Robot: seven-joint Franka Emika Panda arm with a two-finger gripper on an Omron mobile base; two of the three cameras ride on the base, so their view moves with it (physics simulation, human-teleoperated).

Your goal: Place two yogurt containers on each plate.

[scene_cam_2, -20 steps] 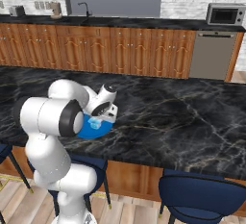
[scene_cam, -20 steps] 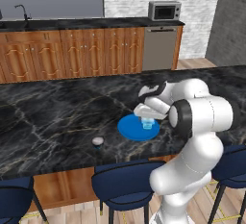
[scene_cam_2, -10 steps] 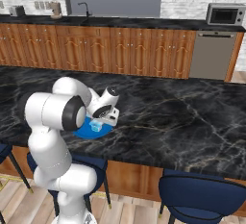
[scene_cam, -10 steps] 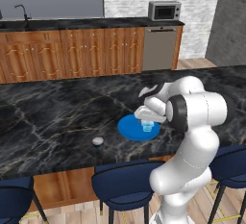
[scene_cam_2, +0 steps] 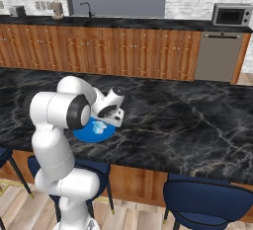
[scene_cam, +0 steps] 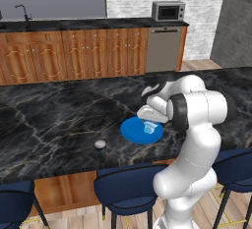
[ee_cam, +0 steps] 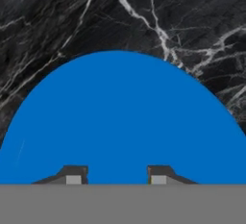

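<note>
A plain blue plate (scene_cam: 129, 130) (scene_cam_2: 83, 134) (ee_cam: 120, 112) lies on the dark marble counter near its front edge. One small light-blue yogurt container (scene_cam: 149, 127) (scene_cam_2: 100, 127) rests on the plate's right part. My gripper (scene_cam: 147, 121) (scene_cam_2: 107, 121) (ee_cam: 116, 175) points down at that cup, with its fingers on either side of it, open. In the hand view the two fingertips (ee_cam: 74, 174) stand apart low over the plate, and the cup itself is hidden there. Another yogurt container (scene_cam: 100, 144) sits on the counter left of the plate.
Dark-blue stools (scene_cam: 128, 184) (scene_cam_2: 207, 199) stand along the counter's front edge. Wooden cabinets (scene_cam: 74, 56) line the back wall, and a microwave (scene_cam: 168, 11) sits on their counter. Open marble (scene_cam_2: 188, 120) spreads to the right of the plate.
The hand has stayed over the blue plate and the cup while the arm's upper links swung a little. The jaws have opened around the cup.
</note>
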